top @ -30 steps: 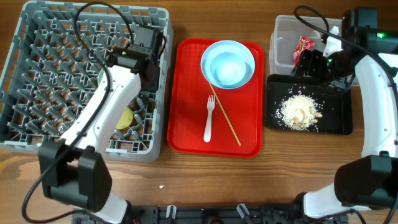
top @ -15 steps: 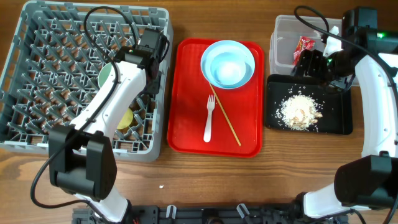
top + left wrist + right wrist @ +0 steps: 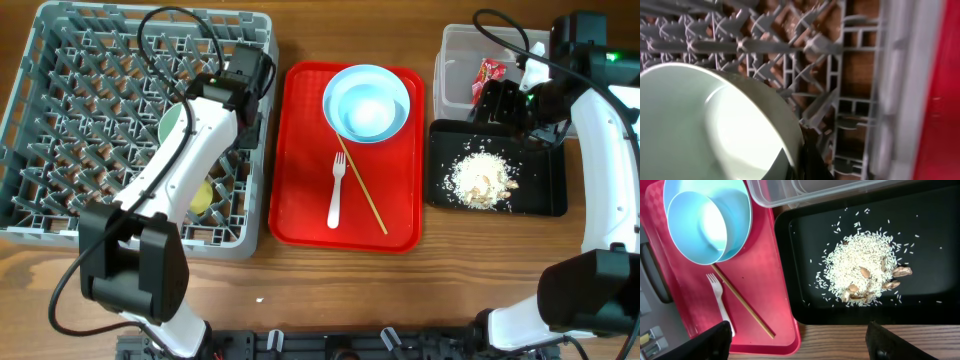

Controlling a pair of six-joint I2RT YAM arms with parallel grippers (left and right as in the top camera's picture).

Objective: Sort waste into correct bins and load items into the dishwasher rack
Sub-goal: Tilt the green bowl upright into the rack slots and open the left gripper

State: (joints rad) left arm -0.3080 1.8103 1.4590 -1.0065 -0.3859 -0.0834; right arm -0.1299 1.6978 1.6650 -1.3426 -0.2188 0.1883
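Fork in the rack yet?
No, the white fork lies on the red tray beside the chopstick.

Red flat tray (image 3: pixel 300 150) on brown wooden table (image 3: pixel 350 290), tray surface apparently faintly textured.

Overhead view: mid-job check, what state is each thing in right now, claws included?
Left claw: shut, inside dishwasher rack.
Right claw: open, empty.
Pale bowl: on edge in dishwasher rack.
Yellow-green cup: in dishwasher rack.
Blue dishes: stacked on red tray.
Fork: lying on red tray.
Chopstick: lying on red tray.
Wrapper: in clear tub.
Food scraps: piled in black tray.
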